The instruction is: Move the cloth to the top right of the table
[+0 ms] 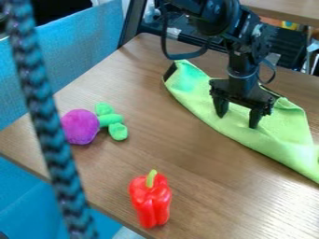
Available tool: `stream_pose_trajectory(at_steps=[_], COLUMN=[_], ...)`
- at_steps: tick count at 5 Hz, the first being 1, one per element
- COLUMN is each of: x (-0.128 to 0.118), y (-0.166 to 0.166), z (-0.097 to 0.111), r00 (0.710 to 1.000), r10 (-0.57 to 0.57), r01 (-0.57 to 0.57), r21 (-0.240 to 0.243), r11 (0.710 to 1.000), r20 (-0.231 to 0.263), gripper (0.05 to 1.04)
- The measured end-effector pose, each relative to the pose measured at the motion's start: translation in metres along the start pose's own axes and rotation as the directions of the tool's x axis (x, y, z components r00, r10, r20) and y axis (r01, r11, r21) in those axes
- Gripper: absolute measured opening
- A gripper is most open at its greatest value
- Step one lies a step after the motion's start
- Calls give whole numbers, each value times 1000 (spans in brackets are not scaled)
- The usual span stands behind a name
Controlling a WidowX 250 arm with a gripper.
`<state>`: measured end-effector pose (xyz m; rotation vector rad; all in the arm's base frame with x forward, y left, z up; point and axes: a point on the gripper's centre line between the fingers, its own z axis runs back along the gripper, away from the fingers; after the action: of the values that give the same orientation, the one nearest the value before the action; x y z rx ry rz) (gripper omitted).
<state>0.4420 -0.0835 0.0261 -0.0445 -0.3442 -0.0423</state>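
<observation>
The gripper (238, 120) hangs over the middle of the green cloth (265, 140), its two fingers pointing down and spread apart with cloth visible between them. Whether the fingertips touch the cloth, I cannot tell. The cloth lies flat in a long strip on the right side of the wooden table (181, 149), slanting from the upper middle down to the right edge of the view. Part of it is hidden behind the gripper.
A purple plush vegetable with green leaves (81, 126) lies on the left of the table. Near the front edge is a red toy pepper (150, 200). A dark braided cable (46, 121) crosses the view's left side in the foreground.
</observation>
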Motion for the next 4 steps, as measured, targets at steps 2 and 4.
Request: stream_pose_trajectory(at_steps=[2,4], x=[20,-20], y=[1,4], z=[-5,0], r00=[1000,999], r10=[15,-35], r01=[-16,35], r21=[16,6], r11=[1000,999], r20=[18,-16], gripper=[1001,998])
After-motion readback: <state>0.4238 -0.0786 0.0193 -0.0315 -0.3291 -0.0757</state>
